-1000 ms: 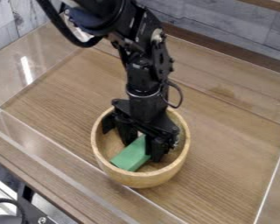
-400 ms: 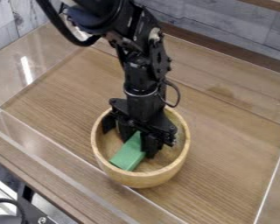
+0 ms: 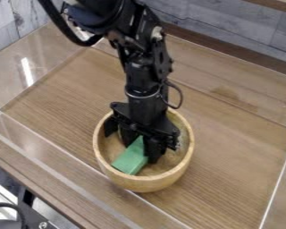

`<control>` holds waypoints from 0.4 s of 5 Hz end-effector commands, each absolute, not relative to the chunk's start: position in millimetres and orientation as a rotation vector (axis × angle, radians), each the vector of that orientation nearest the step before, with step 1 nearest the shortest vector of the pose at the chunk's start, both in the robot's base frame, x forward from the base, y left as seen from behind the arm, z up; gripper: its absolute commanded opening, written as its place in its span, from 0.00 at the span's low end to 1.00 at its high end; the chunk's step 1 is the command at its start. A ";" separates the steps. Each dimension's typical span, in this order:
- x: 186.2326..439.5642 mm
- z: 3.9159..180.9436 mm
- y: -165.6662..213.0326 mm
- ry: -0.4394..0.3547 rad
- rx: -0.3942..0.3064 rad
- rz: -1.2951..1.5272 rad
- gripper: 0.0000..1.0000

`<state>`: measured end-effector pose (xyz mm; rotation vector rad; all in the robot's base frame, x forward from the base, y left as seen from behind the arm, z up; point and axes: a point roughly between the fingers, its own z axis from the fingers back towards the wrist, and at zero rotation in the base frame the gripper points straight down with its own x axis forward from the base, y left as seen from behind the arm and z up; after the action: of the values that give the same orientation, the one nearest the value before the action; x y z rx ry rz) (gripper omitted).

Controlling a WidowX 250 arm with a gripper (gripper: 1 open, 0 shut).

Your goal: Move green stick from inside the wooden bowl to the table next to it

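1. Green stick (image 3: 131,161): one, bright green, flat-faced. Lies inside the bowl, toward the near left of its interior, lower end exposed, upper end running under the dark fingers.
2. Gripper (image 3: 142,143): one, black, reaching down into the bowl from above. Fingers drawn together on the stick's upper end; they appear to have hold of it, though their dark bulk hides the contact. Gripping by the end presumably suits the cramped interior; the free end could swing or catch the rim on lifting.
3. Wooden bowl (image 3: 140,185): one, round, light tan, thick-rimmed, upright on the table. Its wall encloses stick and fingertips, so the next move calls for a rise above the rim, then a sideways shift.
4. Table (image 3: 229,148): brown wood grain, bare stretches visible on both sides of the bowl, either seemingly fit for setting down.
5. Surroundings: low clear edging (image 3: 50,174) along the table; grey planks (image 3: 235,27) beyond.
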<state>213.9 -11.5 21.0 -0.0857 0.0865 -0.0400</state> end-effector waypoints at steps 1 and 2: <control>212.1 27.4 -9.3 0.096 -0.097 -0.030 0.00; 213.6 35.6 -9.1 0.092 -0.110 -0.022 0.00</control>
<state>212.1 -10.7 28.1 -0.1086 0.1128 -0.0143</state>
